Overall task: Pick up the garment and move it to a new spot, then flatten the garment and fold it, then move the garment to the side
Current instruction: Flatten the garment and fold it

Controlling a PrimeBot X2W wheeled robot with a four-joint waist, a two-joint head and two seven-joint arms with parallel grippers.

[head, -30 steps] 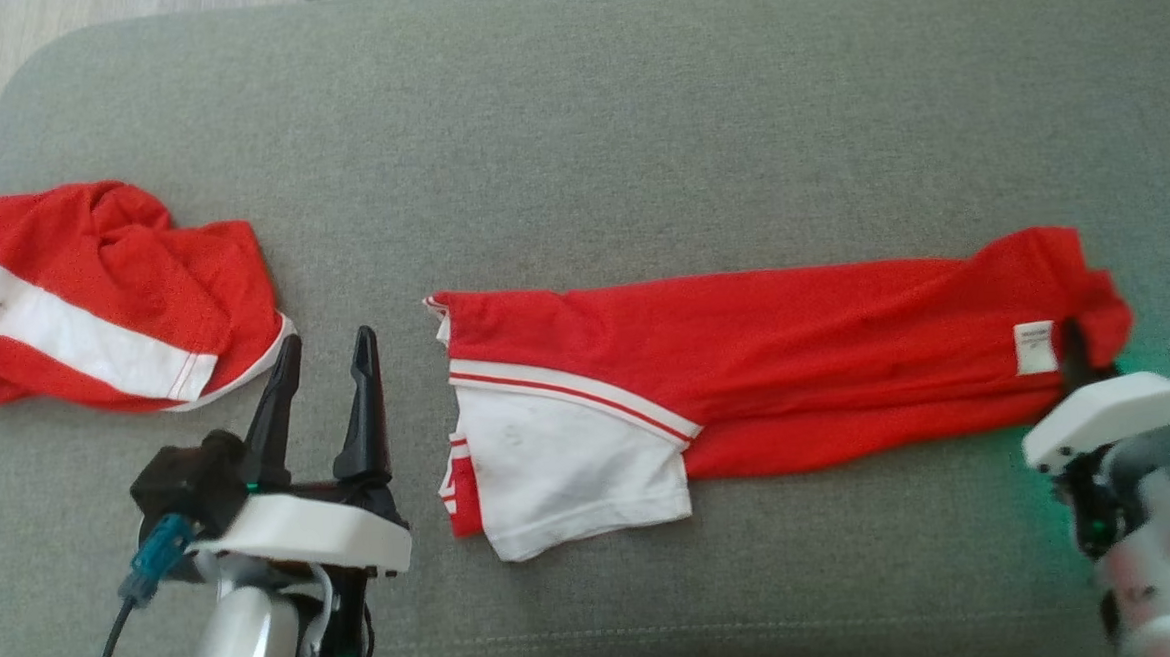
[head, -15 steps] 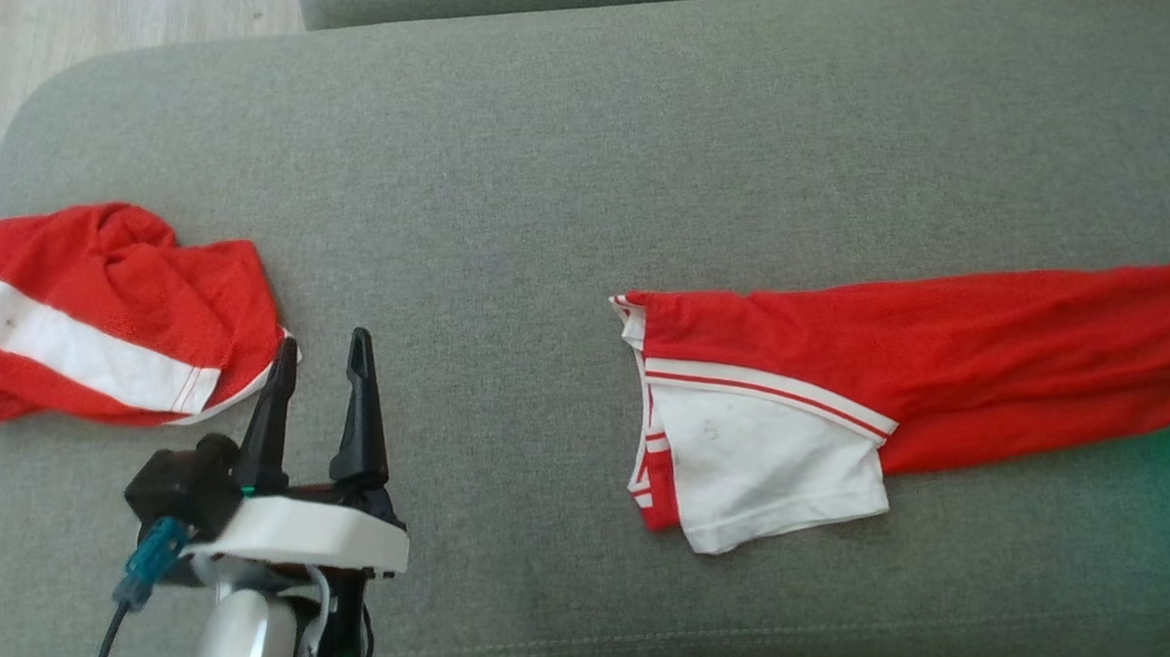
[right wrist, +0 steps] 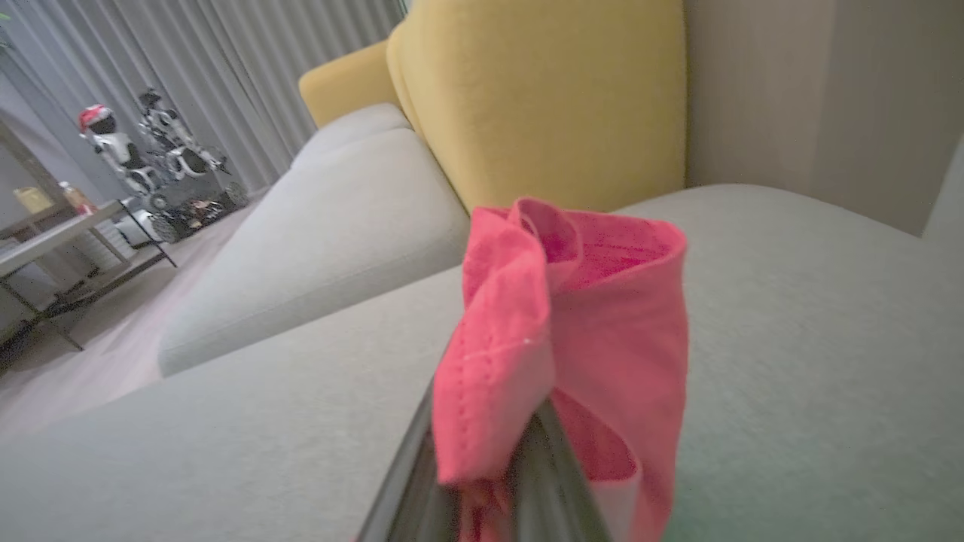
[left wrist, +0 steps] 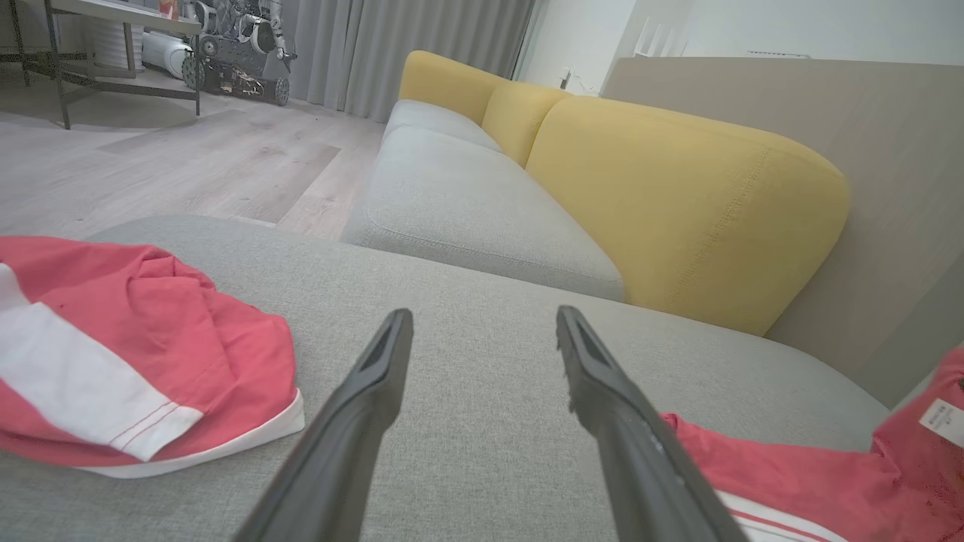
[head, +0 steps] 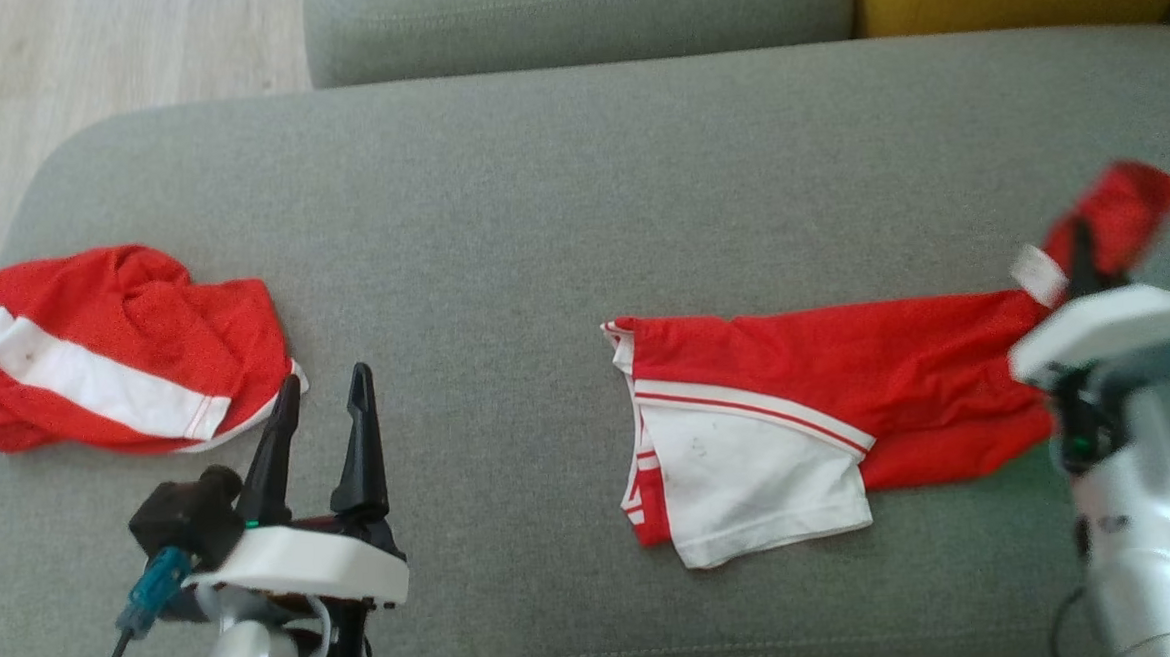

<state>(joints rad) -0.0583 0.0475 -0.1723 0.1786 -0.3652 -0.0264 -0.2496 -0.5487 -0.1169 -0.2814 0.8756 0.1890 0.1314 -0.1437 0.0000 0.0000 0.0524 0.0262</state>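
Nearest, the left gripper [head: 325, 377] hovers spread wide and empty, and beyond it the long red-and-white jersey garment [head: 828, 376] lies on the grey fabric sofa cushion [head: 539, 221], its right end pinched up by the right gripper [head: 1080, 257], light limp cloth that I judge will sag and trail unless its left hem is gripped too.

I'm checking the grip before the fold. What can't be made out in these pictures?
- Right gripper: its fingers' ends are wrapped by the red shirt in the right wrist view, blurred in the head view.
- Shirt label: print too small and blurred, head view.
- Crumpled red garment: cut off by the left edge, head view.
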